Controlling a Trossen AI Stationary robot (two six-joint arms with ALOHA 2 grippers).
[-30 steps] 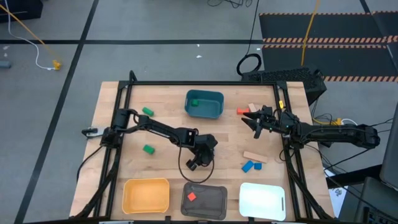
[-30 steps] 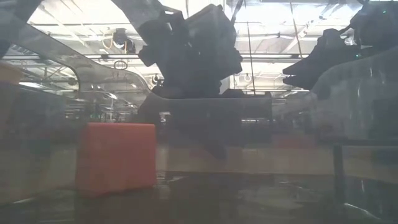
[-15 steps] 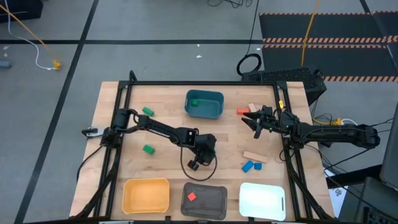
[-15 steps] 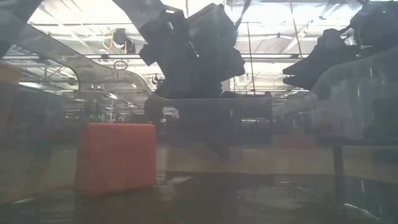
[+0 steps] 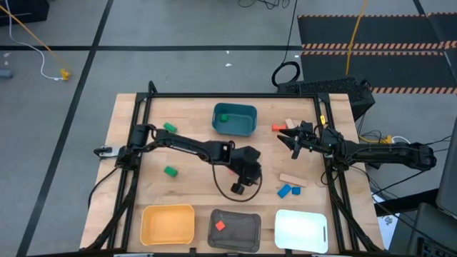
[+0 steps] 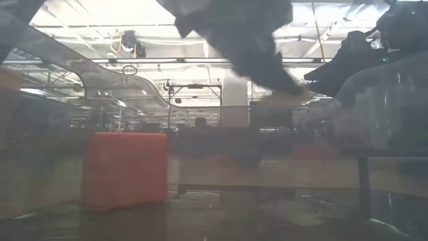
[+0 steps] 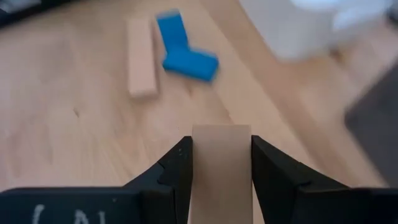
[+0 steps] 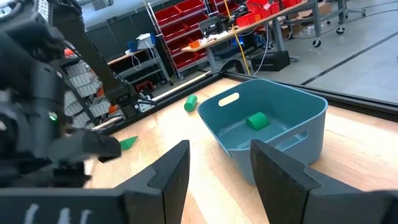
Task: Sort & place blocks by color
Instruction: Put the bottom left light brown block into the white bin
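Item: left tool (image 7: 221, 163), clamping a plain tan wooden bar (image 7: 221, 168) between both fingers, hovering over the middle of the light wooden table (image 5: 187, 189), near the far-right group of loose blocks.

Advice for the step in hand, as judgement: carrying the tan bar up and back toward the waiting right tool; keeping the grip centred so the bar is not pivoting; letting the right tool close on it before releasing; steering clear of the two blue wooden blocks (image 7: 185, 50) and the second tan wooden bar (image 7: 141, 57) lying just ahead.

Item: right tool (image 8: 219, 163), standing part-open and empty, waiting at the far right of the table, facing the teal plastic tray (image 8: 268, 124) with a green block (image 8: 255, 120) inside.

Also on record: red cube (image 5: 220, 225) in the grey tray (image 5: 246, 230); yellow tray (image 5: 167, 223).

Change against the earlier frame: left tool shifting rightward from over the bare table behind the grey tray toward the blue blocks, and narrowing from a wider spread; right arm holding the same post.
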